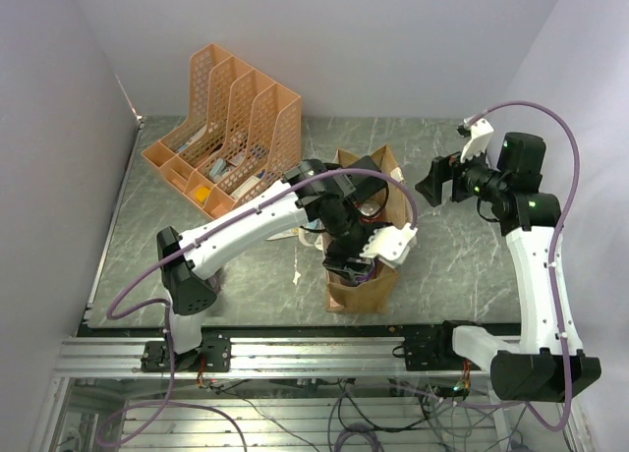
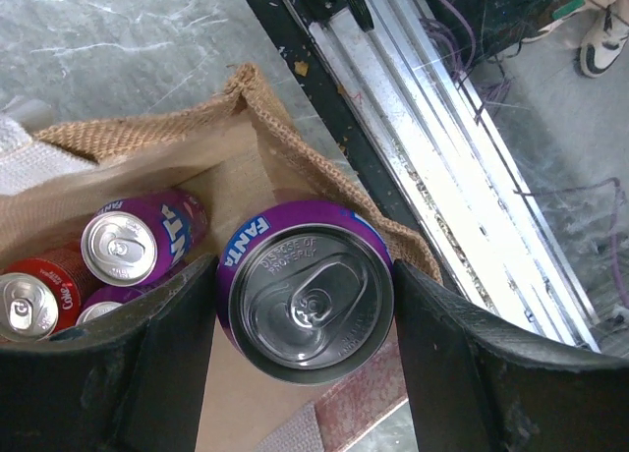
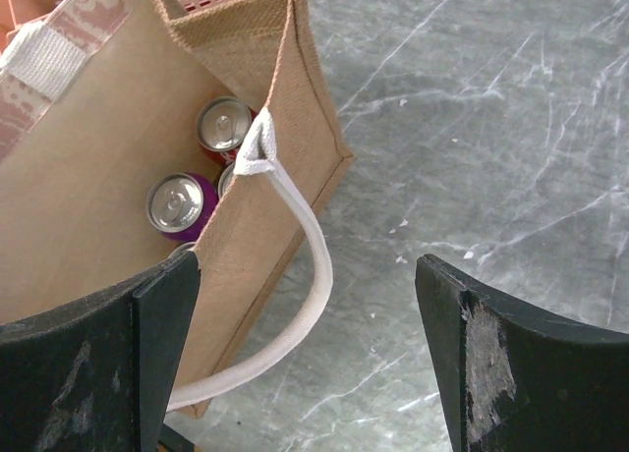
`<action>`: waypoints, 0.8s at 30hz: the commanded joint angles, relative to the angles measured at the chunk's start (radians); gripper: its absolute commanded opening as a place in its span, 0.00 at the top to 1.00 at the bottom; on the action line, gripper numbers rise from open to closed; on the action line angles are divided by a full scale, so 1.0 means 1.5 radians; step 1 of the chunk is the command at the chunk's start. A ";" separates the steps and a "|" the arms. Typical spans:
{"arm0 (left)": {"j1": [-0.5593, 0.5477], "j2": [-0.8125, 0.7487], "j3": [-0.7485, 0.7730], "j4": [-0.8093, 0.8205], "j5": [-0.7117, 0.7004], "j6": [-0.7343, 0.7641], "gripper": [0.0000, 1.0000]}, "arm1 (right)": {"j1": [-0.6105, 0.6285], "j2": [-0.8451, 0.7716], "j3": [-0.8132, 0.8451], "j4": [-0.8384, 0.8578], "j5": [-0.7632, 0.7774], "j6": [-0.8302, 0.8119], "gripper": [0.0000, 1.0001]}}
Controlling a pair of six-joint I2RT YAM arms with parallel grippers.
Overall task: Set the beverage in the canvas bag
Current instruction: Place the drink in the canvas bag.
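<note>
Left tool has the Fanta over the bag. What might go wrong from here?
The purple Fanta can, gripped in the left tool, hangs close to the rail-side rim of the canvas bag; released here, it might clip that rim and tip out. The cans already inside stand crowded; it may land on one and topple.
</note>
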 commanded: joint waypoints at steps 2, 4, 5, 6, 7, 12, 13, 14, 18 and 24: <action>-0.032 -0.024 -0.016 0.009 0.009 0.002 0.93 | -0.005 -0.027 -0.021 0.012 -0.039 0.012 0.09; -0.037 -0.018 -0.018 0.018 0.003 -0.004 0.93 | -0.005 -0.032 -0.018 -0.002 -0.066 0.011 0.09; -0.038 -0.016 -0.020 0.023 0.001 -0.007 0.93 | -0.005 -0.033 -0.016 -0.009 -0.086 0.012 0.09; -0.038 -0.015 -0.022 0.028 -0.002 -0.009 0.93 | -0.006 -0.035 -0.013 -0.024 -0.110 0.012 0.10; -0.038 -0.015 -0.025 0.033 -0.005 -0.010 0.93 | -0.005 -0.035 -0.010 -0.039 -0.137 0.011 0.10; -0.038 -0.027 -0.049 0.077 -0.013 -0.025 0.93 | -0.003 -0.023 0.018 -0.170 -0.216 -0.050 0.13; -0.039 -0.030 -0.056 0.083 -0.011 -0.030 0.93 | -0.004 -0.019 0.024 -0.198 -0.220 -0.076 0.14; -0.039 -0.031 -0.061 0.090 -0.011 -0.035 0.93 | -0.003 -0.014 0.031 -0.227 -0.222 -0.107 0.14; -0.039 -0.044 -0.083 0.106 -0.032 -0.044 0.93 | -0.003 -0.005 0.046 -0.304 -0.211 -0.207 0.16; -0.038 -0.069 -0.114 0.131 -0.060 -0.074 0.93 | -0.003 -0.006 0.030 -0.352 -0.229 -0.282 0.23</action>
